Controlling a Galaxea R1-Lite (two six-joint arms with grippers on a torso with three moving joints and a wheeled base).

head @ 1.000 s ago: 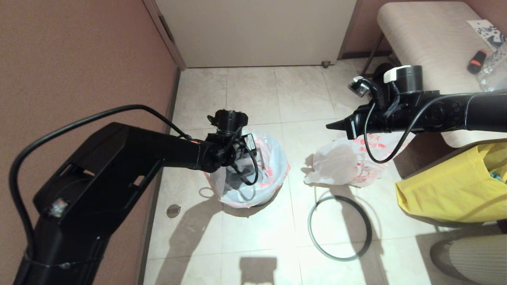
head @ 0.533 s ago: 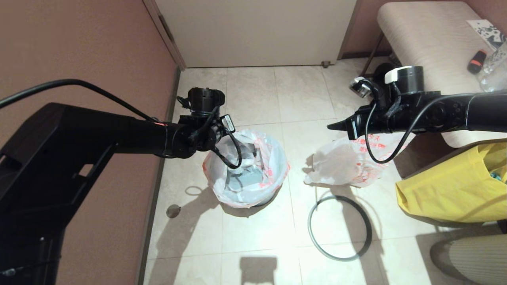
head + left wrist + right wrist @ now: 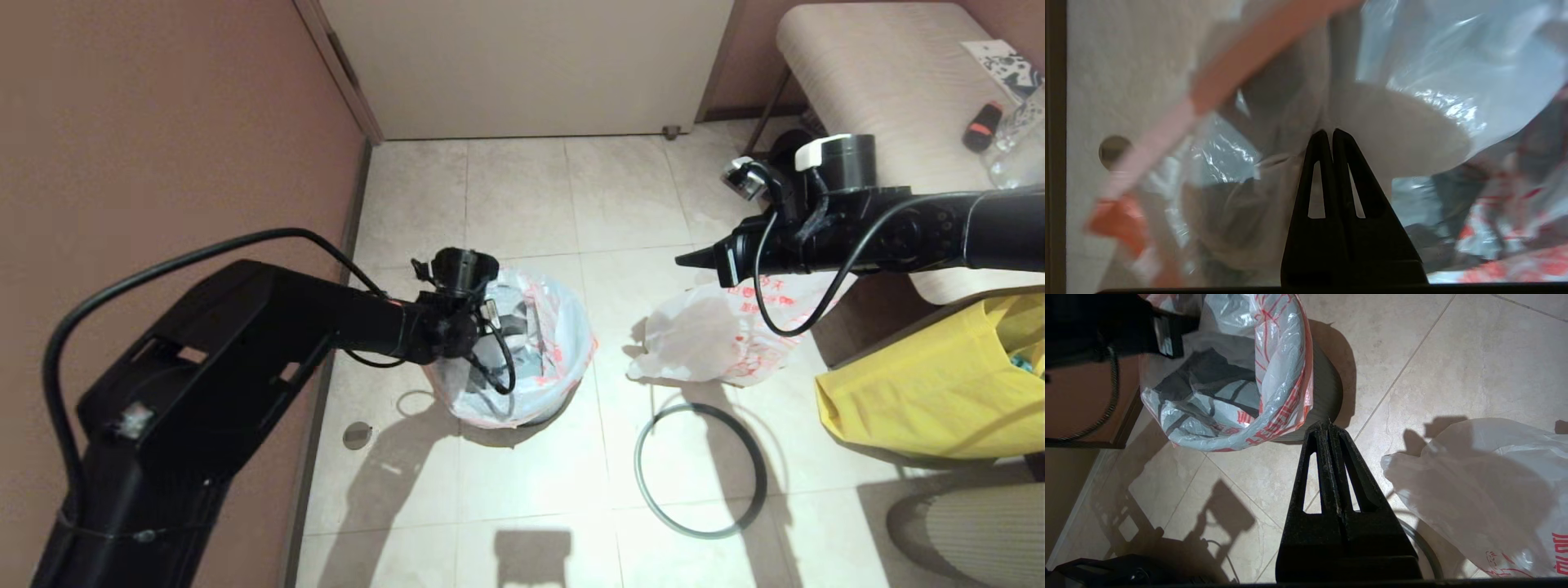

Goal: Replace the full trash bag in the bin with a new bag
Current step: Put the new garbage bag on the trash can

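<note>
Left gripper [image 3: 1327, 132] fully clenched, tips inside the crinkled translucent white plastic bag with pink-red edge [image 3: 563, 327] lining the small round grey plastic bin [image 3: 1327, 392]; whether film is pinched cannot be told. Right gripper [image 3: 1329, 424] clenched empty, arm extended level above the lumpy red-printed white bag [image 3: 718, 339] on the floor.

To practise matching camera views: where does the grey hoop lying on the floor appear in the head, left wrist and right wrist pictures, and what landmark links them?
Head view: grey hoop flat on the tiles, lower centre-right, below the full trash bag.
Left wrist view: not in it.
Right wrist view: only a short arc beside the shut right gripper.
Shared landmark: the bin's new bag.
</note>
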